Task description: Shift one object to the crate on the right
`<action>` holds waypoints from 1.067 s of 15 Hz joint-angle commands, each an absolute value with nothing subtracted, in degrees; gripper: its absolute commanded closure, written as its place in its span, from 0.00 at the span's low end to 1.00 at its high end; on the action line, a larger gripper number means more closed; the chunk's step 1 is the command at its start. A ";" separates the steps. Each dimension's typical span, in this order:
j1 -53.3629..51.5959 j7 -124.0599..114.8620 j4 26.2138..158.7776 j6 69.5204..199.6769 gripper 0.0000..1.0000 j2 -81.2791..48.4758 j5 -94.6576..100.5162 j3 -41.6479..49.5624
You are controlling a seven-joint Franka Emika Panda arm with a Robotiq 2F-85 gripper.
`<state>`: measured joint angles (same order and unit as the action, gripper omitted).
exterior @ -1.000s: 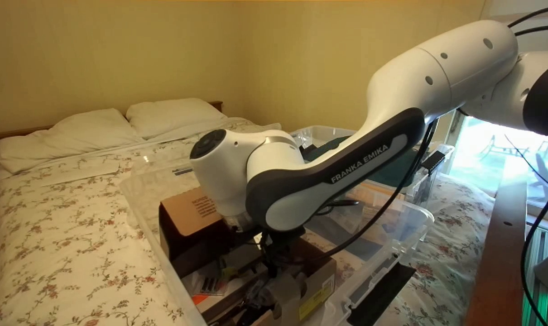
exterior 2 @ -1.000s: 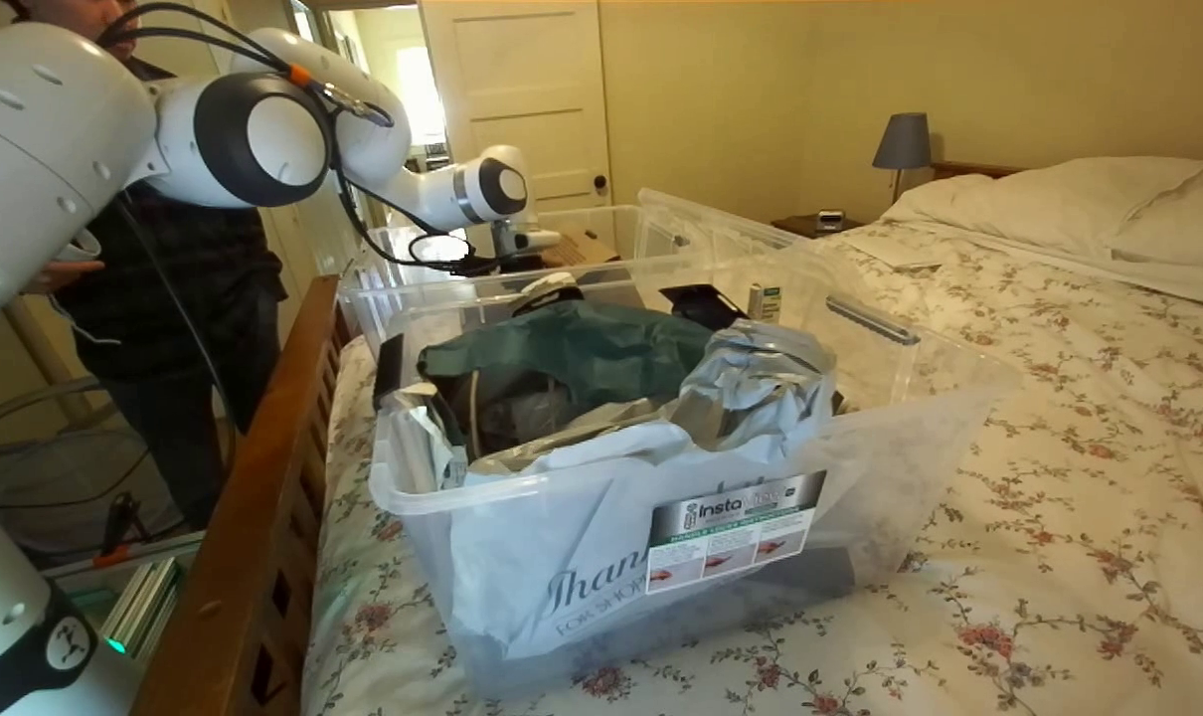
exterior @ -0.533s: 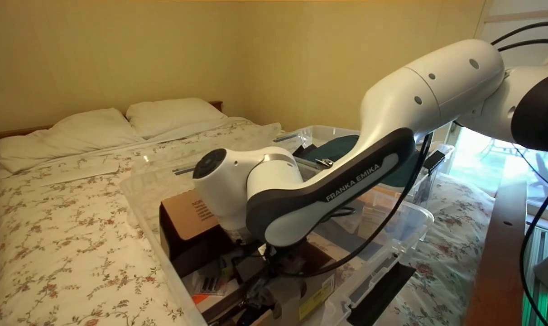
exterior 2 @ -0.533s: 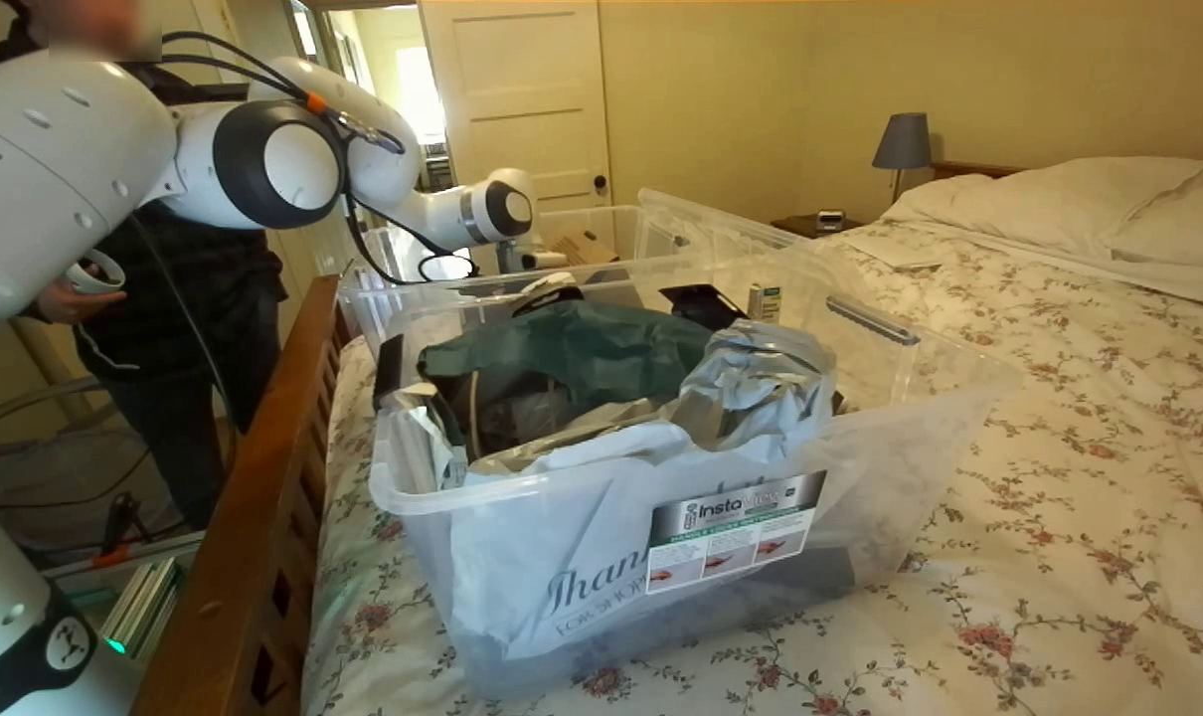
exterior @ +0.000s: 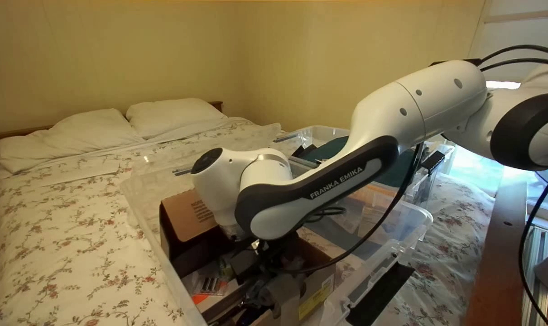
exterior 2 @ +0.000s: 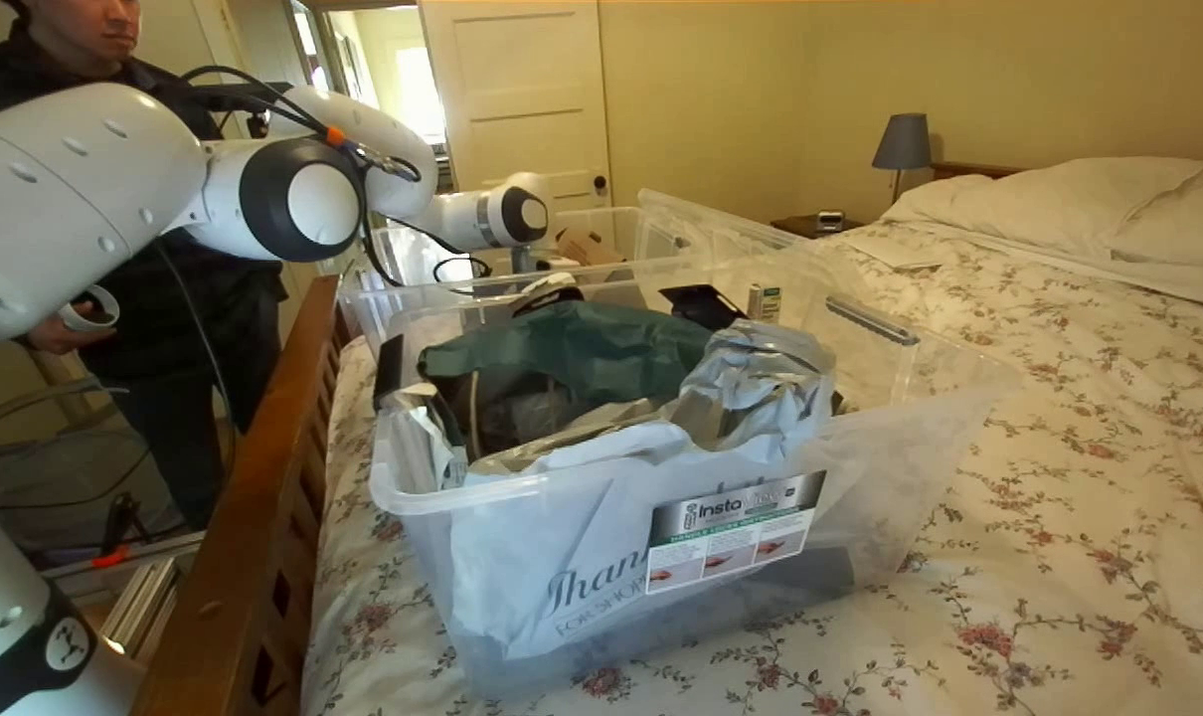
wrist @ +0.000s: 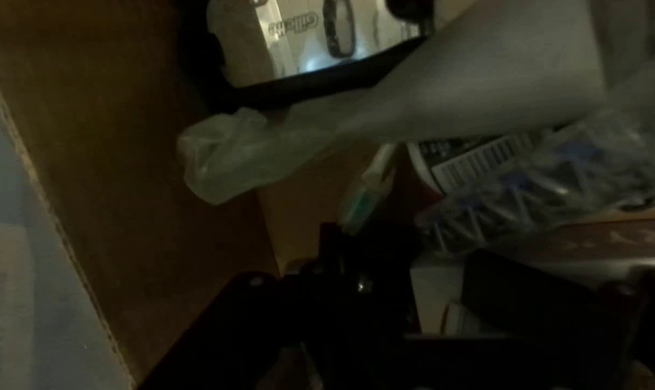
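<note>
Because the cardboard carton [wrist: 116,206] has upright walls, the gripper [wrist: 438,287] points down into it, probably after one object that I cannot identify; its fingers are parted, but it is too dark to tell whether they are closing or pinching anything. The clear crate [exterior 2: 880,497], likely the destination, stands beside the carton's own tub [exterior: 421,217], presumably for a short carry.
</note>
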<state>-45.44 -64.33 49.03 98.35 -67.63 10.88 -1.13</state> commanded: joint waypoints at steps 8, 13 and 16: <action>-41.74 -60.16 40.06 90.91 0.49 -74.37 7.05 -3.10; -39.09 -54.53 42.88 95.69 0.16 -72.93 5.97 -4.92; -37.33 -51.61 42.77 97.66 0.00 -73.94 4.59 -7.21</action>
